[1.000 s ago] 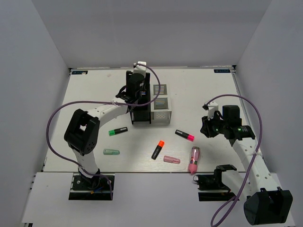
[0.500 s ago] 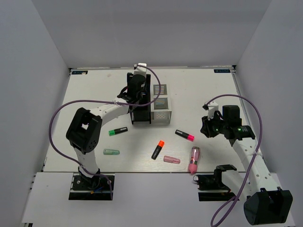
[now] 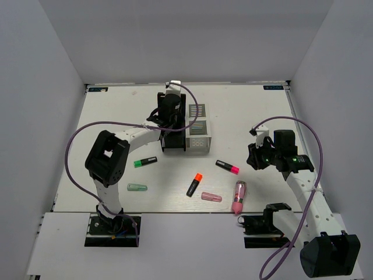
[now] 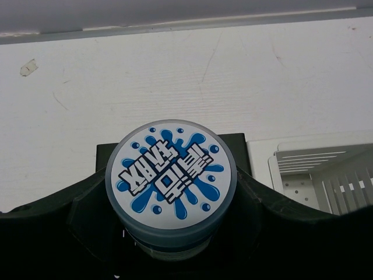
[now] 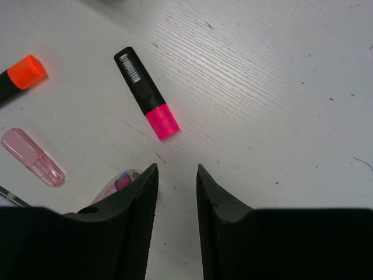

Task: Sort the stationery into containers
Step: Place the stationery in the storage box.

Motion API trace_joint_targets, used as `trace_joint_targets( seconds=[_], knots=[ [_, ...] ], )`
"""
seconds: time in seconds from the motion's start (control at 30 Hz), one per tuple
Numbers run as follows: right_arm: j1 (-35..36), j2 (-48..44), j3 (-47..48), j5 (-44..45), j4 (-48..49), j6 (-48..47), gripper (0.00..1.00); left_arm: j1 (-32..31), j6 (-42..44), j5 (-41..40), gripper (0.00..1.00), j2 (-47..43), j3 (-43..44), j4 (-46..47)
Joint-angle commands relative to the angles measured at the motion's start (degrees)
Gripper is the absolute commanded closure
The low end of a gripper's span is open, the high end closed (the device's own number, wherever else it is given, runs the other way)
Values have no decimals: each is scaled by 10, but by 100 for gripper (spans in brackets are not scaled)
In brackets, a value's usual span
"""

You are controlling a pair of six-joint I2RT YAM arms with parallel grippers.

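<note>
Now, left gripper (image 3: 169, 114): clamped on the tape roll (image 4: 171, 185), one finger on each side of it, the printed blue-white face turned to the wrist camera.
Tape roll: held over the far end of the black box (image 3: 173, 143); whether it sits below the rim cannot be told.
Black box: upright near the middle of the table (image 3: 250, 111), with the white box (image 3: 199, 135) touching its right side.
White box: both compartments show only their slotted walls and floor from above.
Right gripper (image 5: 176, 221): fingers a narrow gap apart with nothing between them, hovering over bare table, well apart from the boxes.
Pink highlighter (image 5: 145, 92): flat on the table just beyond the right gripper's tips, cap end nearest them.
Orange highlighter (image 3: 194, 184): lying in front of the boxes, cap pointing away from the arms.
Green highlighter (image 3: 145, 161): lying near the black box's front left corner, cap to the left.
Green capsule (image 3: 137, 187): flat near the left arm's base.
Pink capsule (image 3: 211, 197): flat between the orange highlighter and the tube (image 3: 239, 197).
Tube: lying beside the right gripper, partly hidden by a finger in the wrist view.
</note>
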Motion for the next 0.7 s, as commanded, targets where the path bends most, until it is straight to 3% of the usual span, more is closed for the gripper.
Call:
trace_joint_targets(
  seconds=[0.0, 0.07, 0.13, 0.17, 0.23, 0.27, 0.37, 0.6, 0.67],
  knots=[
    [-2, -3, -6, 2, 19, -2, 64, 8, -8, -10, 100, -11, 12, 34],
    [-1, -4, -4, 1, 19, -4, 56, 7, -12, -15, 100, -11, 11, 33],
    [0, -3, -4, -2, 19, -3, 47, 7, -18, -18, 92, -15, 9, 30],
    [0, -3, -5, -3, 17, -3, 44, 6, -20, -17, 72, -19, 6, 26],
    [0, -4, -7, -4, 18, -5, 41, 6, -21, -16, 46, -23, -7, 27],
    [0, -3, -5, -4, 17, -5, 39, 5, -21, -16, 27, -29, -11, 27],
    [0, -4, -5, -5, 17, -5, 37, 0, -17, -15, 3, -50, -31, 26],
    [-2, -3, -6, -12, 14, -6, 34, -8, -26, -11, 1, -119, -63, 11],
    [0, -4, -6, -23, 14, -8, 38, -16, -27, -3, 15, -143, -67, 5]
  ],
)
